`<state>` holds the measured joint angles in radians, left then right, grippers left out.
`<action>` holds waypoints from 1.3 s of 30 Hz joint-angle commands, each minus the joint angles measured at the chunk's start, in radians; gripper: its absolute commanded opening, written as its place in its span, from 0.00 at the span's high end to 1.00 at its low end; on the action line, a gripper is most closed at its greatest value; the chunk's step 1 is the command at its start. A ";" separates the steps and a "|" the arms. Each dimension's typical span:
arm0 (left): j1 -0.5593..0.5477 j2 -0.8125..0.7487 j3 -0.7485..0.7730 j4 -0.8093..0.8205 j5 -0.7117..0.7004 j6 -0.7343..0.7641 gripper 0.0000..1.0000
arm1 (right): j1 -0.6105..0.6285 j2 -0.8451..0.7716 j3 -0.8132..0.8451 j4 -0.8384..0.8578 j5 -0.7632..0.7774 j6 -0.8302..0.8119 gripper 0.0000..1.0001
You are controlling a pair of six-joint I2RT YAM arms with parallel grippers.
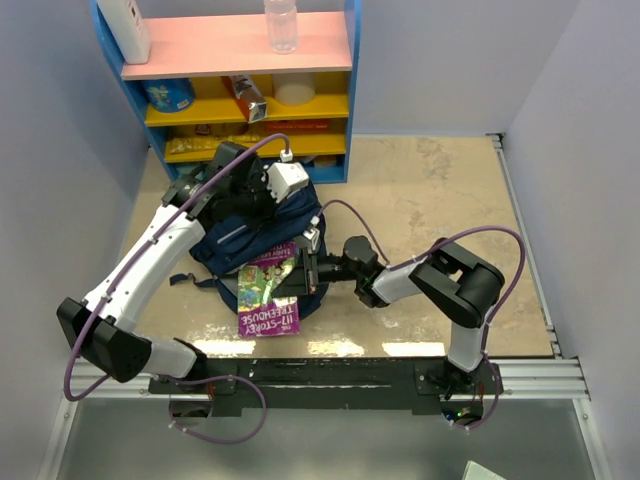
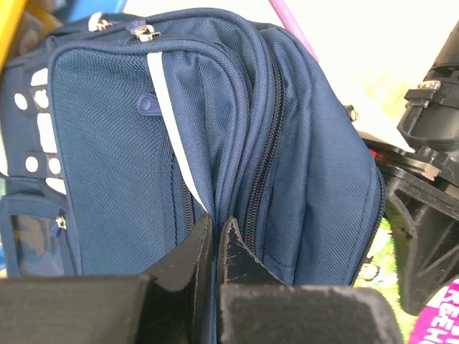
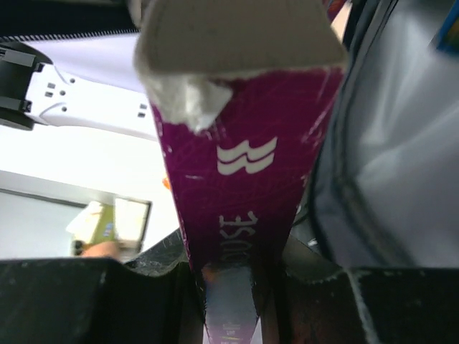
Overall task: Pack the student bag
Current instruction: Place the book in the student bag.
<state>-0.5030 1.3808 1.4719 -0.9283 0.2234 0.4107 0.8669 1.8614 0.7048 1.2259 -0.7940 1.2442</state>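
The student bag (image 1: 240,238), navy with thin light stripes, lies on the table in front of the shelf. My left gripper (image 1: 268,203) is shut on a fold of its fabric beside a zip (image 2: 213,228). A purple book (image 1: 268,300) sticks out of the bag's near side, its cover facing up. My right gripper (image 1: 313,264) is shut on that book's spine (image 3: 240,247), with the purple book (image 3: 244,143) reaching away from the jaws. Dark bag fabric (image 3: 401,158) stands close on the right of the book. In the left wrist view, the bag (image 2: 215,129) fills most of the frame.
A blue shelf unit (image 1: 240,90) with pink and yellow boards stands at the back, with a clear bottle (image 1: 281,25) and a white container (image 1: 128,28) on top. Walls close in on both sides. A metal rail (image 1: 520,375) runs along the near edge.
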 commanded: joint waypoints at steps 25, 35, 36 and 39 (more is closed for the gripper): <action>-0.009 -0.071 0.110 0.075 0.086 -0.023 1.00 | -0.112 -0.028 0.027 -0.159 0.483 -0.107 0.90; -0.009 -0.074 0.198 0.080 0.102 -0.026 1.00 | -0.095 0.001 -0.042 -0.230 0.503 -0.022 0.98; -0.009 -0.074 0.205 0.080 0.097 -0.024 1.00 | -0.091 0.002 -0.062 -0.220 0.501 -0.019 0.98; -0.009 -0.080 0.212 0.089 0.093 -0.029 1.00 | -0.083 0.008 -0.099 -0.187 0.493 -0.003 0.99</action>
<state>-0.5041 1.3724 1.5715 -0.9779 0.2337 0.4019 0.7792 1.8614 0.6468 0.9779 -0.3775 1.2114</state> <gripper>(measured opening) 0.042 0.302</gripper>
